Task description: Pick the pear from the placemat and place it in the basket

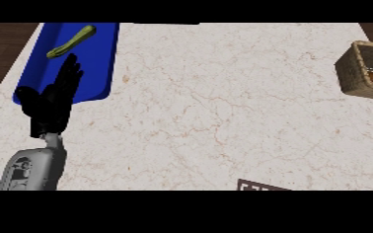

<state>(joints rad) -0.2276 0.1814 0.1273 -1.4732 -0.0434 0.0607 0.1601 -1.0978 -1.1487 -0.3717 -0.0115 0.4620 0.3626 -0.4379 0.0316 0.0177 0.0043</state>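
Your pear (72, 41) lies on the blue placemat (102, 59) at the counter's (218, 113) far left corner, a long, thin, green-yellow thing set at a slant, with nothing touching it. The left hand (53, 98) is just below it over the mat's near part, fingers straight and spread, pointing up toward the pear and holding nothing. You cannot see the right hand at all. The basket (358, 70) sits well apart at the right edge, partly cut off by the view. Watch the approach: the pear is narrow and slanted, so fingers closing across it at the wrong angle could roll or push it along the mat rather than take it. The carry would cross the whole counter, and a left hand reaching that far right may run short of the basket's rim.
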